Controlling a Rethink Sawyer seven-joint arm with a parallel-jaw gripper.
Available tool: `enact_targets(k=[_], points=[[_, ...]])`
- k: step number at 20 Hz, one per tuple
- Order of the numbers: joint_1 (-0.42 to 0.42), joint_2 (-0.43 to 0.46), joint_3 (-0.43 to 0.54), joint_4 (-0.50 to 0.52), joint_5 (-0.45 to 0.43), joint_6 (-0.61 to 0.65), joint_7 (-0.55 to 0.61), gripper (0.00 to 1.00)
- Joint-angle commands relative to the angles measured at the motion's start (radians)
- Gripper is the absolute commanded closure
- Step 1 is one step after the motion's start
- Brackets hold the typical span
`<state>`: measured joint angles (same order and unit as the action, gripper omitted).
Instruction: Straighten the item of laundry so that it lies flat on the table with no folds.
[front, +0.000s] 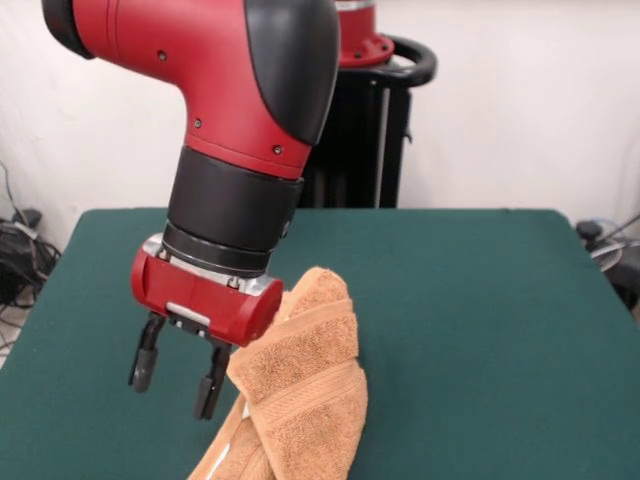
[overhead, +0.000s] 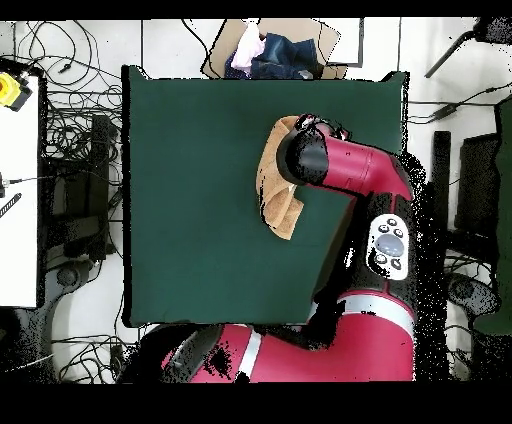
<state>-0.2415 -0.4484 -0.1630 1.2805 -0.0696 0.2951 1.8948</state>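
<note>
**Folded towel by the tabletop's front edge, gripper spread beside it**

Nearest the front camera lies the towel (front: 300, 390), an orange-tan terry cloth bunched into a long, folded roll that runs from the tabletop's (front: 480, 330) front edge back toward its middle. Two woven bands cross the upper layer, and a doubled flap wraps over the top of the roll, so it is far from flat. From overhead the towel (overhead: 283, 205) sits toward the arm's side of the tabletop, partly hidden under the arm.

Just beside the towel, on its left in the front view, hangs the gripper (front: 178, 385). Its two dark fingers are spread apart and hold nothing; whether the nearer finger touches the cloth cannot be told.

The step in hand looks like picking a place to grasp. A good choice would be the free edge or corner of the top flap, pinching only that single layer. Pulling it away from the towel's bulk, low over the tabletop, should let the fold open rather than drag the whole roll along. Grabbing both layers together would only shift the bundle.
</note>
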Motion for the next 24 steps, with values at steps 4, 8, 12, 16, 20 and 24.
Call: enact_targets(k=[4,8,12,16,20,24], points=[[-0.007,0.024,0.106,0.018,-0.022,-0.023,0.064,0.00],[-0.031,0.043,0.141,0.007,0.059,0.274,0.039,0.00],[-0.024,0.050,0.137,-0.031,0.088,0.482,0.040,0.00],[-0.026,0.053,0.143,-0.043,0.116,0.591,0.057,0.00],[-0.030,0.055,0.146,-0.056,0.123,0.625,0.050,0.00],[-0.028,0.055,0.142,-0.057,0.120,0.617,0.049,0.00]])
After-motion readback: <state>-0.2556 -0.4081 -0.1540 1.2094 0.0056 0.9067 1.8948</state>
